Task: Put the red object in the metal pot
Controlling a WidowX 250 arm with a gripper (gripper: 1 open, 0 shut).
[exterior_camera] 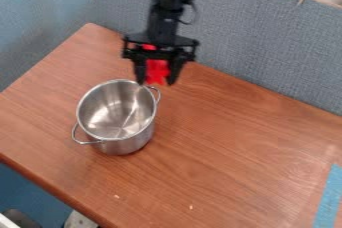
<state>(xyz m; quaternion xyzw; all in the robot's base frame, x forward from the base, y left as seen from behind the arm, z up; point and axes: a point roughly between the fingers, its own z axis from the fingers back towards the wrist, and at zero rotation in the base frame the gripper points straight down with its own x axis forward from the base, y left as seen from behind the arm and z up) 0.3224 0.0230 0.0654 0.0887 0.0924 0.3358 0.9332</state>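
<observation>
While the arm hangs down from the top of the frame, its black gripper (160,64) sits just past the far rim of the metal pot (118,118), a bit toward the pot's right side as the camera sees it. Its fingers are spread partway and they're clamped around the red object (159,70), which pokes out between them as a bright red chunk pointing down. So the block is held in the gripper, up off the wood, beside and above the pot's back edge, not inside it. Its lower end looks close to the small loop handle on the far right of the pot, but honestly I can't tell whether they touch.

The pot itself is upright on the brown wooden tabletop (241,147), shiny steel, with a reflective inside and nothing in it that I can see. One loop handle sticks out on the near left of the pot, the other on the far right, nearest the gripper.

Behind the pot, past the far edge of the tabletop, runs a grey-blue fabric panel (254,32) like a cubicle divider. To the right of the pot the wood is bare all the way to the edge, where a strip of light blue shows. Picture is pretty small and soft, so finer detail on the fingers is hard to make out.
</observation>
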